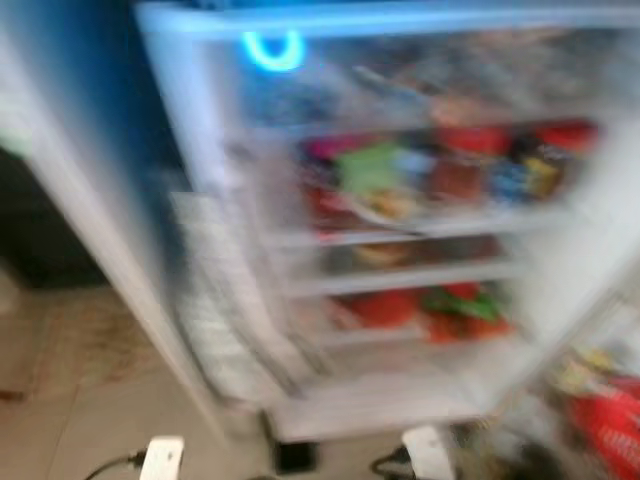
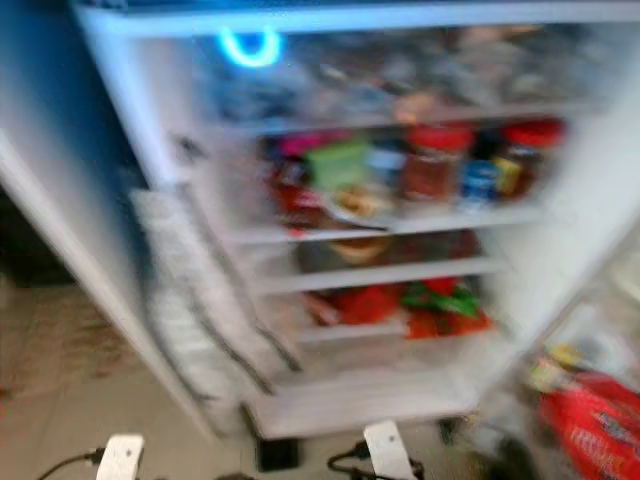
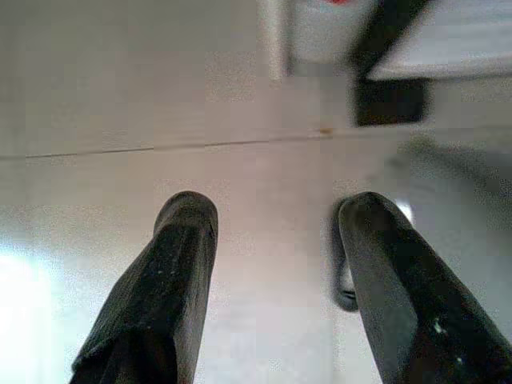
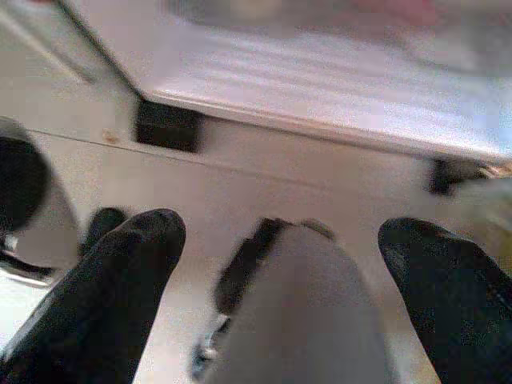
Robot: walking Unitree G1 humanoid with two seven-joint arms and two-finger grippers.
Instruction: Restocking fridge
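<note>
The fridge (image 1: pixel 400 400) stands open ahead, its door (image 1: pixel 90 230) swung out to the left. Jars (image 2: pixel 435 165) and packets (image 2: pixel 340 165) sit on its shelves (image 2: pixel 390 225), more packets (image 2: pixel 440 305) lower down. A bag (image 2: pixel 595 425) lies on the floor (image 1: pixel 110 420) at right.

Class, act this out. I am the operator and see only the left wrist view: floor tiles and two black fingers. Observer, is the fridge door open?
Observer: Yes, the fridge stands open, its shelves stocked.
Operator: What is on them?
Observer: Red-lidded jars stand in a row; the rest is too blurred to name.
Operator: And my right hand?
Observer: The right hand is open and holds nothing.
</note>
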